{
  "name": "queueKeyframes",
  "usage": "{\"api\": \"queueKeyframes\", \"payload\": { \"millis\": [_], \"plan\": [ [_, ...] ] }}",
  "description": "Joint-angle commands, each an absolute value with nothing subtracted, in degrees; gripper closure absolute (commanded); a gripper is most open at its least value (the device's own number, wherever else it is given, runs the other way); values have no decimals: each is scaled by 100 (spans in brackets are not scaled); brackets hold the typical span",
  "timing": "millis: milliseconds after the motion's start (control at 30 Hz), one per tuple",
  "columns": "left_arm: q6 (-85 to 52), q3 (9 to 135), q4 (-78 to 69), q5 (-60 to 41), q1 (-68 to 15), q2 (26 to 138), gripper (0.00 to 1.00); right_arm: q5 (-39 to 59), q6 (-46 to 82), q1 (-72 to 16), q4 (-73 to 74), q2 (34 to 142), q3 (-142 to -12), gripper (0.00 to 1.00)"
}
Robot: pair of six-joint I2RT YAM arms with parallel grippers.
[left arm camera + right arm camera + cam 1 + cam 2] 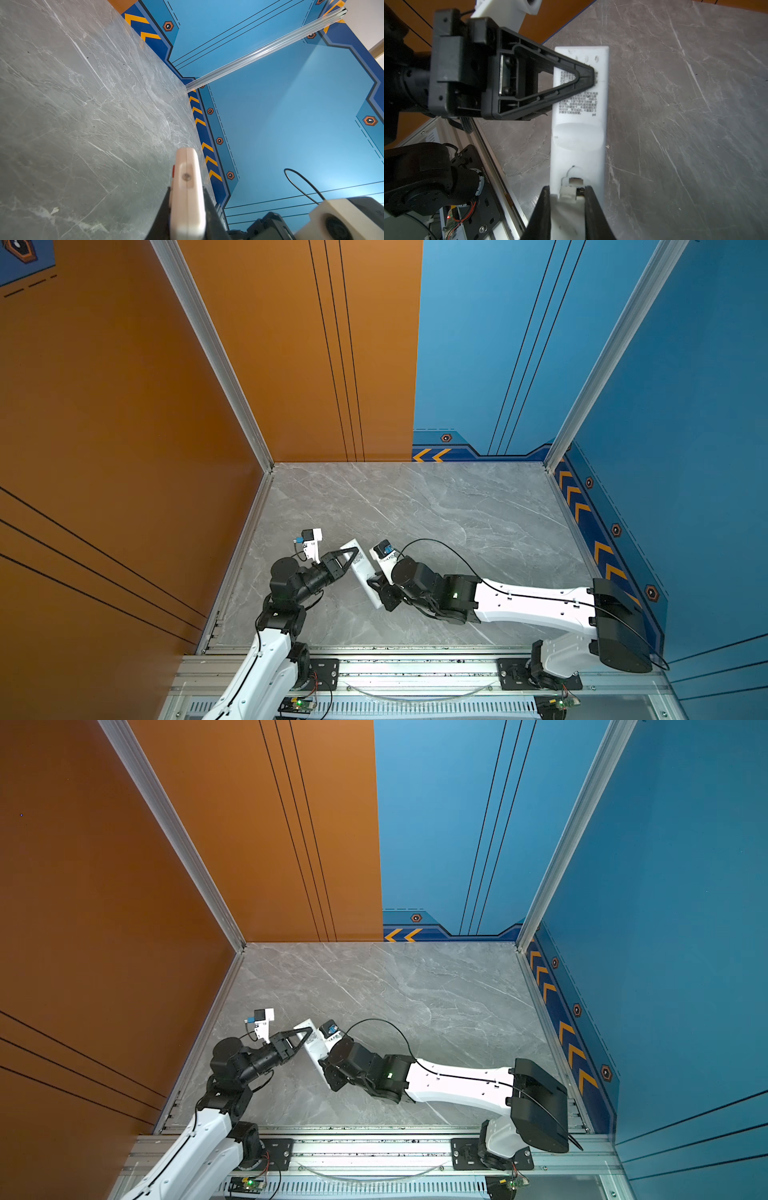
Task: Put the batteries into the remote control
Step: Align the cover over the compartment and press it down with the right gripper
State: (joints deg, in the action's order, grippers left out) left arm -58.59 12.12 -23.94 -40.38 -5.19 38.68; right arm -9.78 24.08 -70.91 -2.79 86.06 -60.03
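Seemingly cover step: remote control (579, 133) was clamped back-up by left gripper (591, 76), its battery cover pinched by right gripper (566, 189). Batteries could not be made out; battery cover (566, 216) to be slid home next.

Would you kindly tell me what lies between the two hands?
Only the remote's white back, with its printed label and an oval dent, as the right wrist view shows.
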Motion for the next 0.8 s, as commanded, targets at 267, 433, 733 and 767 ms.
{"api": "queueKeyframes", "payload": {
  "millis": [267, 433, 733, 767],
  "plan": [
    [-5948, 1158, -2549, -4131, -450, 3793, 100, -1151, 2443, -7071, -299, 8684, -5908, 95],
    [-5941, 1167, -2550, -4132, -448, 3799, 100, -1134, 2443, -7066, -300, 8692, -5903, 95],
    [-5940, 1160, -2551, -4129, -448, 3808, 100, -1123, 2452, -7056, -316, 8692, -5867, 95],
    [-5935, 1161, -2556, -4125, -441, 3806, 100, -1117, 2452, -7057, -318, 8699, -5868, 95]
  ]
}}
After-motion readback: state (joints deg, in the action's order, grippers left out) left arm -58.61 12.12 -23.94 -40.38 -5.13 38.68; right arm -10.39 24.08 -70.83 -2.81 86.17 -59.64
